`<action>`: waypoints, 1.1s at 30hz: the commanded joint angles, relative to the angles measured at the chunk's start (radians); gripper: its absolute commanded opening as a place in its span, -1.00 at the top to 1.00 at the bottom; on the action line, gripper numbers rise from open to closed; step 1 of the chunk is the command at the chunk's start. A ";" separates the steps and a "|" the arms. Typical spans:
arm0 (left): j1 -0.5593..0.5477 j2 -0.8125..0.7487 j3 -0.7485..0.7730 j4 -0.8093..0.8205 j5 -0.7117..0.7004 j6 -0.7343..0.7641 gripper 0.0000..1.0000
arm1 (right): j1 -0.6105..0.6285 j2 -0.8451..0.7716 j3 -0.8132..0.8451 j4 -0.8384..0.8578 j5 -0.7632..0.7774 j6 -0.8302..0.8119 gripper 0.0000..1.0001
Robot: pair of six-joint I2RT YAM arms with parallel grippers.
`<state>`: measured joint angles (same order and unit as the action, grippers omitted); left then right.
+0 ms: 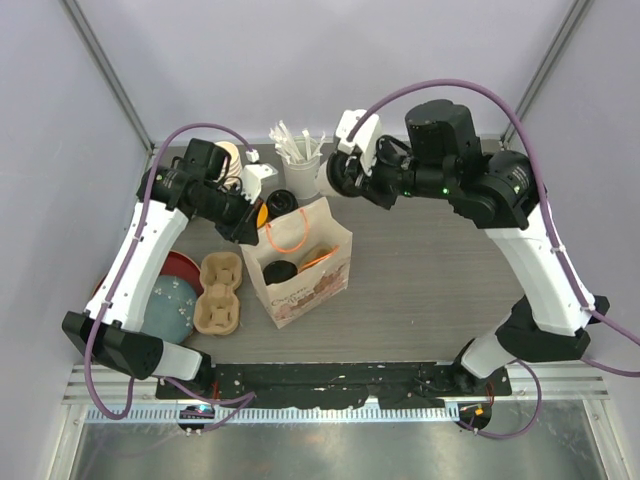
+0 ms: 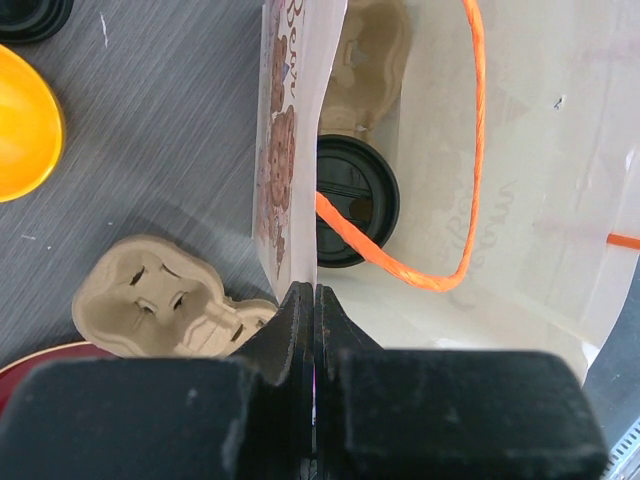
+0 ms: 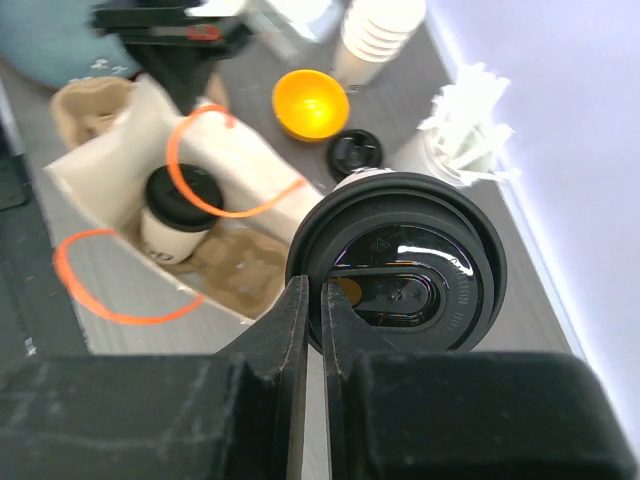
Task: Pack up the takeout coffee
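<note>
so the right gripper (image 3: 312,292) is pinching the lidded cup (image 3: 400,265) by its rim, up behind the bag (image 3: 100,165), while the left gripper (image 2: 315,300) is clamped on the bag's edge

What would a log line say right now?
left gripper: shut on bag edge | right gripper: shut on lid of held cup | other cup: inside bag

The left arm (image 1: 150,250) and right arm (image 1: 548,270) are wearing white shells between black joint housings; purple cables (image 1: 450,88) are looping along both; a green light (image 1: 443,189) is glowing on the right arm; the left end effector (image 2: 315,310) and right end effector (image 3: 322,300) are showing matte black wedge-shaped fingers (image 2: 290,335).
</note>
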<state>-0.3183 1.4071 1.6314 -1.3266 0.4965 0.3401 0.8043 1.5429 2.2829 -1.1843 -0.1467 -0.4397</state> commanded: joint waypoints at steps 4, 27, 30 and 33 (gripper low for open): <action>0.004 0.000 0.002 0.038 0.016 -0.013 1.00 | 0.084 0.052 0.004 -0.112 -0.129 -0.040 0.98; -0.002 0.000 0.004 0.050 0.027 0.023 1.00 | 0.085 0.330 -0.049 -0.262 -0.238 -0.203 0.98; -0.005 0.001 0.008 0.047 0.033 0.028 1.00 | 0.085 0.355 -0.060 -0.268 -0.214 -0.206 0.98; -0.005 0.000 0.008 0.046 0.037 0.036 1.00 | 0.075 0.368 -0.089 -0.271 -0.211 -0.215 0.98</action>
<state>-0.3206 1.4086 1.6314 -1.3132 0.4984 0.3492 0.8879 1.9053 2.2162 -1.3571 -0.3618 -0.6334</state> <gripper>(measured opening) 0.011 0.120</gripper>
